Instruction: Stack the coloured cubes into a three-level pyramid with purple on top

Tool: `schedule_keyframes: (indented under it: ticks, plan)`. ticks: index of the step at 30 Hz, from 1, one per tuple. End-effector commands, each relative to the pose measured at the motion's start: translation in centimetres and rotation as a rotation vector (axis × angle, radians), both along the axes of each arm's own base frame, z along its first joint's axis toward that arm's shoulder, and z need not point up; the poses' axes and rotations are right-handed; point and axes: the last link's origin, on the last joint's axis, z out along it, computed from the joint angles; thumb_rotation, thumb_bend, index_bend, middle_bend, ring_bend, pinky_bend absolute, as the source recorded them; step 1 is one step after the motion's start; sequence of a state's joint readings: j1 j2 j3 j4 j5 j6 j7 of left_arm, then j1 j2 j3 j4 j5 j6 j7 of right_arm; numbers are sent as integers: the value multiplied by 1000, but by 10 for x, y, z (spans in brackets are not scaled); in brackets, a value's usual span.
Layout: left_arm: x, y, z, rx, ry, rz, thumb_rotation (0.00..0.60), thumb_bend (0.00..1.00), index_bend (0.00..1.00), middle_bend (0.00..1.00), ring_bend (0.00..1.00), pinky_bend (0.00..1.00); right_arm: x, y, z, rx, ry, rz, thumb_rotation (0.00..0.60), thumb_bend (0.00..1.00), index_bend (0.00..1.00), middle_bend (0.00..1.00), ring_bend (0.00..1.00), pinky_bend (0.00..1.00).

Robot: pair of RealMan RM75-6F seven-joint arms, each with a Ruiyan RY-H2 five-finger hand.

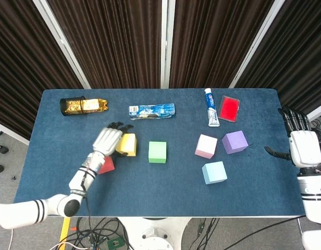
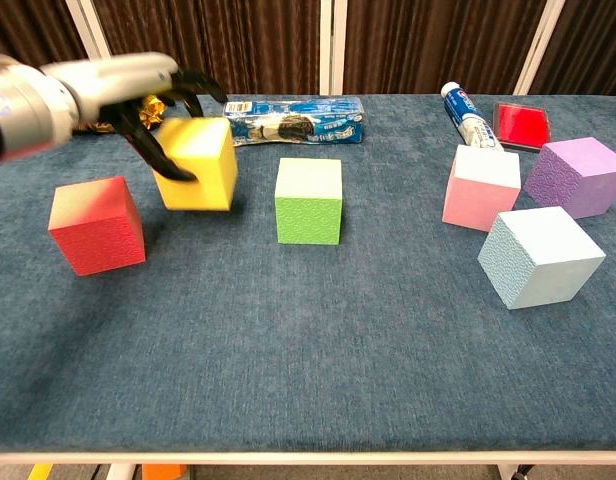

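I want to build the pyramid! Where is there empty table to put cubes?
The near strip of the table, in front of the red cube, green cube and light blue cube, is bare. The far edge is crowded: toothpaste, blue packet.

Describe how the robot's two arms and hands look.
Both hands, left hand and right hand, have silver-white backs and black fingers. The left arm is white with black rings at the joints and a thin dark cable along the forearm.
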State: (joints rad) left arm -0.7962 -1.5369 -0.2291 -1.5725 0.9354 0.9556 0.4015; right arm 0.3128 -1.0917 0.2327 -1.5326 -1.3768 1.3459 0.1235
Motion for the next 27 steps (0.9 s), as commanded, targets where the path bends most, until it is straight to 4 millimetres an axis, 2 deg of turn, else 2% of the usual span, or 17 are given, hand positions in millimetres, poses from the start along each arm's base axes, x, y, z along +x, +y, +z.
schedule_keyframes:
  ticks: [1, 6, 18, 27]
  plan:
    - [2, -10, -15, -24, -8, 12, 600, 214, 174, 574, 117, 155, -6, 3, 2, -2, 1, -9, 600, 2, 0, 0, 0, 0]
    - [0, -14, -23, -14, -47, 27, 600, 214, 174, 591, 131, 155, -11, 6, 3, -2, -1, -19, 600, 3, 0, 0, 0, 0]
    - [-6, -6, -27, 10, -107, 60, 600, 214, 185, 614, 155, 150, -13, 4, 0, 15, 26, -27, 600, 2, 0, 0, 0, 0]
    - [1, -4, -39, -9, -107, 36, 600, 216, 189, 629, 161, 150, -16, 4, -1, 25, 47, -42, 600, 3, 0, 0, 0, 0]
